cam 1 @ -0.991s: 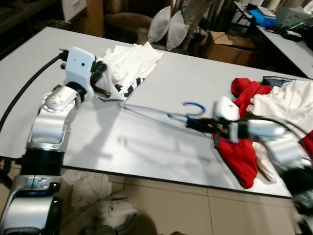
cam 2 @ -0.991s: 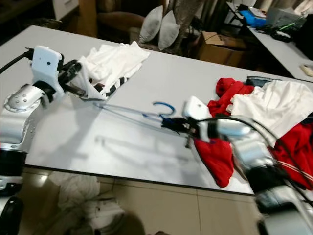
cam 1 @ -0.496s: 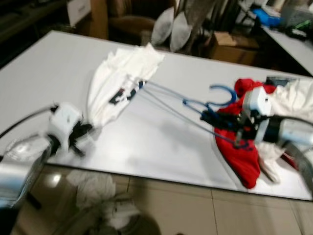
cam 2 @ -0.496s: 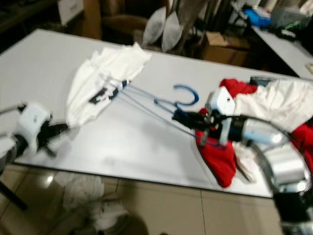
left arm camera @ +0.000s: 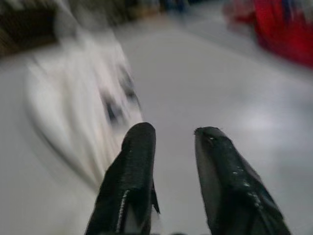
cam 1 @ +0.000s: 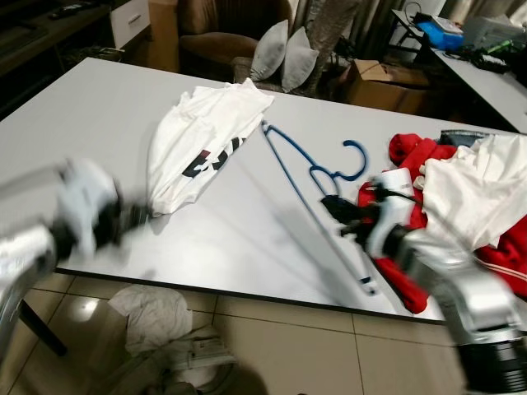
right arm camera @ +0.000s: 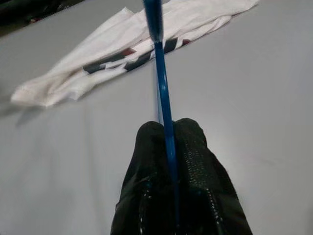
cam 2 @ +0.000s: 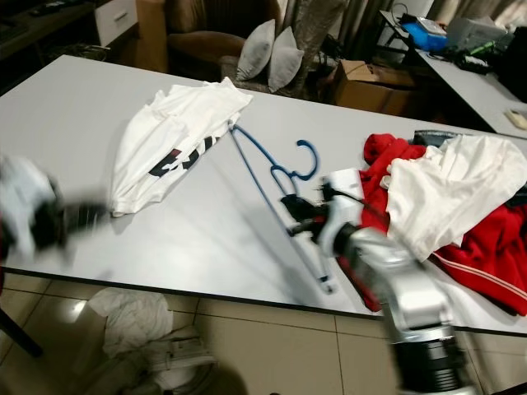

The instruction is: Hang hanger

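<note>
Blue wire hanger [cam 1: 309,177] lies slanted over grey table [cam 1: 99,115], clamped near neck by right pincer [cam 1: 339,216]. Left pincer [left arm camera: 171,147] empty, fingers apart, blurred at table's near edge. Farther: hanger's end free, beside white printed T-shirt [cam 1: 202,140]. Risk: thin wire twists in grip.

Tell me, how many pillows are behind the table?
2. Both grey pillows lean side by side on the brown armchair past the table: one to the robot's left, the other beside it. More may be hidden.
</note>
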`<state>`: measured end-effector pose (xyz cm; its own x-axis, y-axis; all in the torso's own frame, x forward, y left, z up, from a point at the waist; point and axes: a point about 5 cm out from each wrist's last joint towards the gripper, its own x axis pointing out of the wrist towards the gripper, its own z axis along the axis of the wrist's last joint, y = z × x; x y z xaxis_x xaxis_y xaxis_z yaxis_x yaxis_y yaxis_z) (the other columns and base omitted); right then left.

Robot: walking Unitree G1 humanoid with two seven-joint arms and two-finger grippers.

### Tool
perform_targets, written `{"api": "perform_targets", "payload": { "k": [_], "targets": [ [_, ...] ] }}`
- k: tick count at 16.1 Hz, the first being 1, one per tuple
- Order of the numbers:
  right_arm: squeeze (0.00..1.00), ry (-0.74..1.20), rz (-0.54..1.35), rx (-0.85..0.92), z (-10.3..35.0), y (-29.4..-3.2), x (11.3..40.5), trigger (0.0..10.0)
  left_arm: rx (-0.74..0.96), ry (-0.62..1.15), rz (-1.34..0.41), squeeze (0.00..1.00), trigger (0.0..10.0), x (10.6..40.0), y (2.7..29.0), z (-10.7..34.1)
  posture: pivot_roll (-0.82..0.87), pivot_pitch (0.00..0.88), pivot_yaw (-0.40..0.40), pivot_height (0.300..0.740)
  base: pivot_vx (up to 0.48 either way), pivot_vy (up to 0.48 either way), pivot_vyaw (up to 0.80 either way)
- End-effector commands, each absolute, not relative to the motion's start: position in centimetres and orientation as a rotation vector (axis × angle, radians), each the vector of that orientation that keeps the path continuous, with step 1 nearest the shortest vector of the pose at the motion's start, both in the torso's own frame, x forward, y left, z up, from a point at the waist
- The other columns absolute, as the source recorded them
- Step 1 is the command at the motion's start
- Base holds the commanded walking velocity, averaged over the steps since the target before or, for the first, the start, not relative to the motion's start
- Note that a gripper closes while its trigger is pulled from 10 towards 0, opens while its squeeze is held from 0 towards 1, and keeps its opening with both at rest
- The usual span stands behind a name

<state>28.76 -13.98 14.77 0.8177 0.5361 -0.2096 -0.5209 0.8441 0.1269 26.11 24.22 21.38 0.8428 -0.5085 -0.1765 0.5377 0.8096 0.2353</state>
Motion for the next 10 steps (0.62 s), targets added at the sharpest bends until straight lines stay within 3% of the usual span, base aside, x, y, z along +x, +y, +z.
{"api": "perform_targets", "payload": {
  "k": [1,2,4,5,6,8,9,10],
  "targets": [
    [0.00,0.157,0.469,0.108,16.0,-14.4,28.9,10.0,0.217,0.002,-0.494,1.00,10.0,26.7,23.5,22.3,0.00,0.000,-0.127,0.740,0.000,0.000,0.00],
    [0.00,0.060,0.428,0.158,17.0,-13.7,28.9,10.0,0.113,-0.049,-0.453,1.00,10.0,27.3,22.4,22.2,0.00,0.000,-0.128,0.740,0.000,0.000,0.00],
    [0.00,0.066,0.423,0.150,16.9,-12.9,28.5,10.0,0.064,-0.050,-0.390,1.00,10.0,27.7,20.8,20.6,0.00,0.000,-0.128,0.740,0.000,0.000,0.00],
    [0.00,0.071,0.407,0.157,16.7,-12.7,28.2,10.0,0.030,-0.002,-0.360,0.78,10.0,27.8,19.6,19.0,-0.02,0.000,-0.122,0.740,0.000,0.000,0.00],
    [0.00,0.075,0.380,0.165,16.5,-12.6,28.0,10.0,0.026,0.029,-0.336,0.77,10.0,27.9,18.6,17.8,-0.02,0.000,-0.122,0.740,0.000,0.000,0.00],
    [0.00,0.057,0.329,0.163,16.3,-12.7,27.5,10.0,0.046,0.034,-0.290,0.41,10.0,27.9,17.4,16.2,-0.03,0.000,-0.116,0.740,0.000,0.000,0.00],
    [0.00,0.039,0.296,0.106,16.2,-13.1,27.3,10.0,0.049,0.023,-0.254,0.34,10.0,27.6,16.9,15.6,-0.04,0.000,-0.108,0.740,0.000,0.000,0.00],
    [0.00,0.033,0.277,0.106,16.2,-13.4,27.3,10.0,0.021,0.022,-0.237,0.34,10.0,27.4,16.8,15.5,-0.04,0.000,-0.110,0.740,0.000,0.000,0.00]
  ]
}}
